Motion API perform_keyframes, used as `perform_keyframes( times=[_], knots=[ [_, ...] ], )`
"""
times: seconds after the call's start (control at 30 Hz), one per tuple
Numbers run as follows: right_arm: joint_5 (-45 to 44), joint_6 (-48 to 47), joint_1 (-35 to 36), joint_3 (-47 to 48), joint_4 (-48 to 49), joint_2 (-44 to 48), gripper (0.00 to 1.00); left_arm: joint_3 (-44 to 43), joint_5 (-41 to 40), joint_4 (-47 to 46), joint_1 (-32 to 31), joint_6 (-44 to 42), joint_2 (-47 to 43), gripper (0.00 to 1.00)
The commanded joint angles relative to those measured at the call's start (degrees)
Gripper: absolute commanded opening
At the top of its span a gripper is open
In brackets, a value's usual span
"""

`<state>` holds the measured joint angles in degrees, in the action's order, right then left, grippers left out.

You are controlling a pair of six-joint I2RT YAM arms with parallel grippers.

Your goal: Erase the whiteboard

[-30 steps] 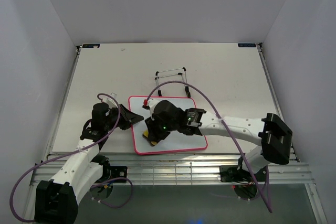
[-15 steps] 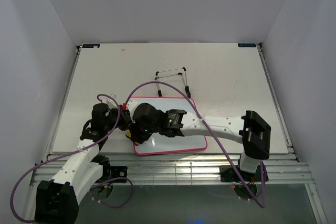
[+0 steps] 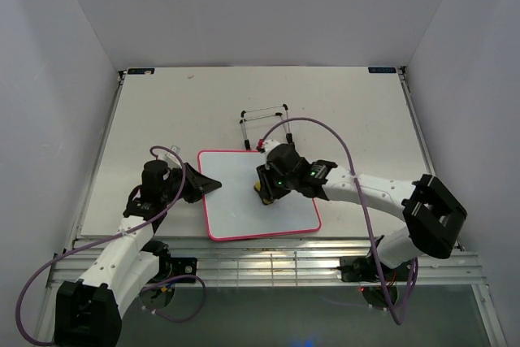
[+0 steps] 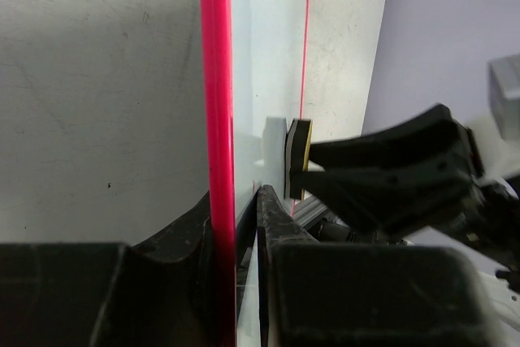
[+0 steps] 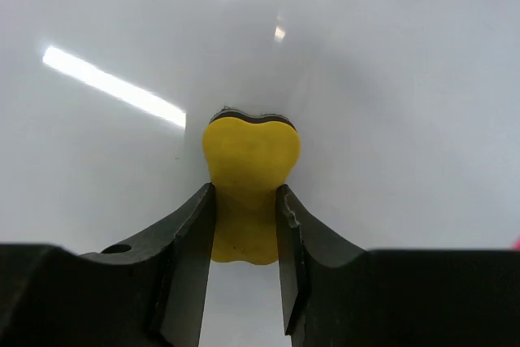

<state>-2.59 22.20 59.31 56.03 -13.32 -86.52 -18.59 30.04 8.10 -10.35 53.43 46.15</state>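
The whiteboard (image 3: 236, 205), white with a thin pink-red frame, lies flat near the table's front edge; no marks show on it. My left gripper (image 3: 203, 184) is shut on its left edge; in the left wrist view the pink frame (image 4: 217, 79) runs between the jaws of the left gripper (image 4: 240, 201). My right gripper (image 3: 266, 191) is shut on a small yellow eraser (image 3: 261, 195) and presses it onto the board's upper middle. In the right wrist view the eraser (image 5: 250, 160) sits between the jaws of the right gripper (image 5: 245, 193), against the glossy board (image 5: 390, 79).
A thin black wire stand (image 3: 266, 123) is on the table just behind the board, close to the right arm's wrist. White walls close the table in on the left, right and back. A metal rail (image 3: 268, 258) runs along the front edge.
The right gripper with the eraser swept left to the board's left edge, then back right and up to the upper middle. The left gripper and the board stayed put.
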Motion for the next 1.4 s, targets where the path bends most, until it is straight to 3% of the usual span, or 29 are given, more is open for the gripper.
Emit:
perform_keyframes(
  times=[0.0, 0.13, 0.23, 0.33, 0.43, 0.6, 0.83, 1.0, 1.13, 1.37],
  knots=[
    [-0.4, -2.5, -6.6, -10.5, -7.2, 4.3, 0.08, -2.5, -7.6, 3.3, -0.1, -8.0, -1.6, 0.0],
    [5.8, -6.5, -20.0, -14.0, -7.7, 13.4, 0.08, -3.1, -6.4, 3.9, -0.1, -8.6, -2.2, 0.0],
    [9.8, -9.9, -30.7, -11.0, -10.1, 17.7, 0.08, -3.9, -5.3, 4.2, 0.0, -9.1, -2.2, 0.0],
    [10.5, -11.9, -41.2, -5.0, -13.2, 13.1, 0.08, -4.5, -3.1, 4.4, 0.0, -9.4, -2.6, 0.0],
    [6.6, -11.6, -46.7, 1.0, -15.7, 3.3, 0.08, -4.7, -2.0, 4.6, -0.1, -9.0, -4.0, 0.0],
    [-0.5, -13.2, -50.3, 21.0, -17.5, -17.2, 0.09, -4.7, 1.3, 4.6, -0.1, -8.3, -4.9, 0.0],
    [-3.0, -21.1, -52.1, 44.3, -22.4, -37.3, 0.21, -3.5, 4.1, 3.9, -0.1, -6.8, -7.8, 0.0],
    [-0.7, -21.1, -53.1, 45.8, -23.3, -39.0, 0.43, -4.8, 3.4, 6.6, -0.1, -8.3, -10.1, 0.0],
    [-0.7, -21.1, -53.1, 44.4, -23.2, -36.8, 0.71, -4.9, 4.8, 6.6, -0.1, -9.2, -11.9, 0.0],
    [-1.5, -19.4, -53.7, 44.0, -25.2, -30.9, 0.76, -4.1, 8.9, -0.1, -0.2, -5.0, -15.4, 0.0]
  ],
)
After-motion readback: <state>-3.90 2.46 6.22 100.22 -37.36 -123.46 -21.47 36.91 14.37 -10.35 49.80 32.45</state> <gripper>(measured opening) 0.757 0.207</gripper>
